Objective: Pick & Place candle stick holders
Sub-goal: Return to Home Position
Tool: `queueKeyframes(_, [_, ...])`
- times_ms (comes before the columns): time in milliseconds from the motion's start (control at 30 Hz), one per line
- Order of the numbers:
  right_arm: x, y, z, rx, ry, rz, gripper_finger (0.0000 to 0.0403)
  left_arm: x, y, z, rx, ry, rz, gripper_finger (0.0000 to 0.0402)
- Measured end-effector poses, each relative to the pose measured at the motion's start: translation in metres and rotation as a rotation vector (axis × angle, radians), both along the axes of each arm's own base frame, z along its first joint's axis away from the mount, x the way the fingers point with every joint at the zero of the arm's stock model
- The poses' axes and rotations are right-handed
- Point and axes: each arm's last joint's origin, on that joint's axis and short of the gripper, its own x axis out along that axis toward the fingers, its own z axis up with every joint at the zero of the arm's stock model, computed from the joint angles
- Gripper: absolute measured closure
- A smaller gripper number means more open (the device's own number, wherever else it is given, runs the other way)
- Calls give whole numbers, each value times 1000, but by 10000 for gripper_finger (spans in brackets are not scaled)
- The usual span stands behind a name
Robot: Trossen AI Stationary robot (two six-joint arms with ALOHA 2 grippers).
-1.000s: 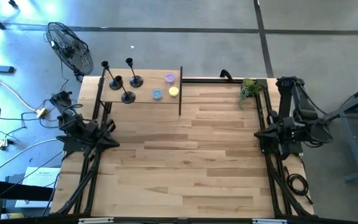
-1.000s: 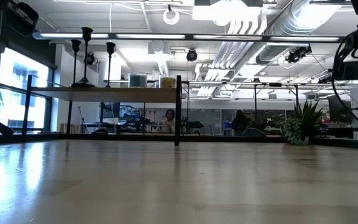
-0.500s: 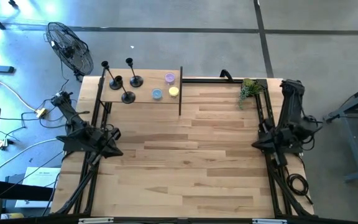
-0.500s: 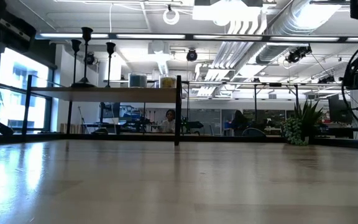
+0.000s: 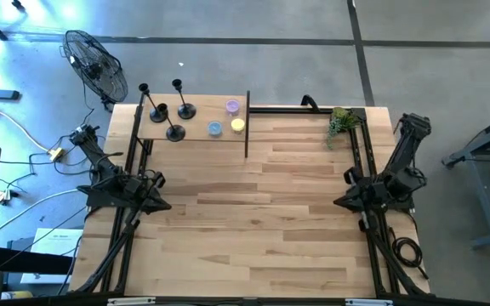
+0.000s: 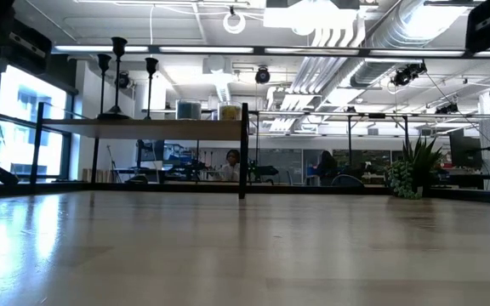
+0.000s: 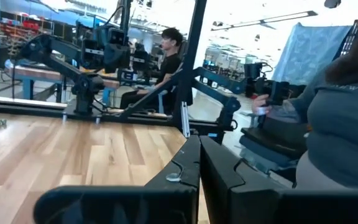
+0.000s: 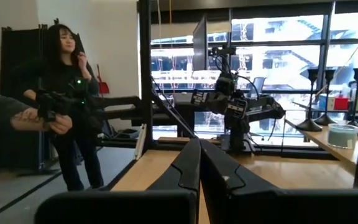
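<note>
Three black candle stick holders (image 5: 175, 132) (image 5: 158, 111) (image 5: 185, 110) stand on their round bases on a raised wooden shelf (image 5: 201, 113) at the table's far left. They also show in the low view (image 6: 119, 76) and the right wrist view (image 8: 309, 99). My left gripper (image 5: 167, 204) hovers shut at the table's left edge, pointing level toward the middle. My right gripper (image 5: 339, 202) hovers shut at the right edge, facing inward. Each wrist view shows the two dark fingers pressed together (image 7: 199, 155) (image 8: 199, 158) with nothing between them.
On the shelf beside the holders sit three small candles: purple (image 5: 232, 106), blue (image 5: 215, 128) and yellow (image 5: 238, 125). A black post (image 5: 247, 123) stands at the shelf's right end. A small plant (image 5: 340, 121) sits far right. People stand beyond both table sides (image 7: 340, 118) (image 8: 67, 93).
My right arm has folded downward: its gripper has sunk, turned and swung toward the table's near edge and middle, staying shut. My left gripper has sunk a little and stays shut. The holders have not moved.
</note>
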Motion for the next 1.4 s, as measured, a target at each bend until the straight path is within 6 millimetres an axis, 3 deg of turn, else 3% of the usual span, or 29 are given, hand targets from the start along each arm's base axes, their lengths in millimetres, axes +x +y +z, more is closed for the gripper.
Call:
queueKeyframes(700, [36, -37, -19, -100, 107, -73, 403, 1, 1, -3, 110, -1, 76, 401])
queueKeyframes(1033, [40, -55, -17, -104, 83, -100, 403, 1, 1, -5, 125, 7, 77, 401])
queueKeyframes(1400, [40, -60, -21, -79, -29, -104, 403, 1, 2, -5, 122, 9, 93, 401])
